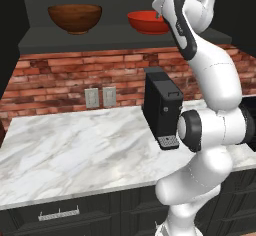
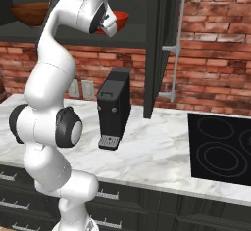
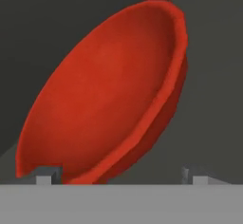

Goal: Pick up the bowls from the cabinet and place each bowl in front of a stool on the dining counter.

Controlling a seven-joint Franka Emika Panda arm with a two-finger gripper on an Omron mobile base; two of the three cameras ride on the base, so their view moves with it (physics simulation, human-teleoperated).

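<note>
On the shelf of the dark cabinet (image 1: 107,36) stand two bowls. The wooden bowl (image 1: 75,17) is at the left and the red bowl (image 1: 145,22) at the right. My gripper (image 1: 160,11) is raised to the shelf, right at the red bowl's near side. In the hand view the red bowl (image 3: 109,99) looms large and tilted, and its lower rim lies between the fingertips (image 3: 47,174) of my open gripper (image 3: 121,176); whether they touch it I cannot tell. The right base view shows the red bowl (image 2: 120,18) partly behind the hand. The stool and dining counter are out of view.
A black coffee machine (image 1: 162,107) stands on the marble counter (image 1: 75,145) below the shelf, against the brick backsplash (image 1: 75,75). To the right, the open cabinet door (image 2: 159,49) hangs edge-on, and a black cooktop (image 2: 220,147) lies beyond it.
</note>
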